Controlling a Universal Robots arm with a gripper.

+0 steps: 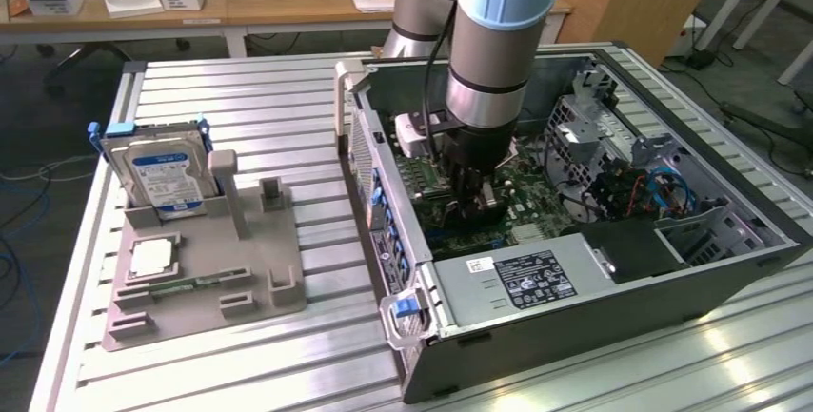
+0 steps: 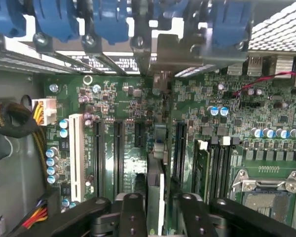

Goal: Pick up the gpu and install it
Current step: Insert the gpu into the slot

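Note:
My gripper (image 1: 470, 201) is down inside the open computer case (image 1: 711, 269), just above the green motherboard (image 1: 534, 207). In the wrist view, the gpu (image 2: 155, 190) stands on edge between my two black fingers (image 2: 133, 212), a thin dark card seen end-on. My gripper (image 2: 163, 200) is shut on the gpu. The card's silvery end bracket (image 2: 187, 49) is up against the case's rear slot openings, under the blue clips (image 2: 108, 19). The card's lower edge sits in line with the motherboard's long black slots (image 2: 118, 153); I cannot tell whether it is seated.
On the exterior view's left, a grey holder (image 1: 273, 260) carries a silver hard drive (image 1: 159, 174), a processor (image 1: 152, 258) and a green memory stick (image 1: 190, 285). Inside the case are the power supply (image 1: 527, 279), cables (image 1: 635, 188) and drive cage (image 1: 584, 136).

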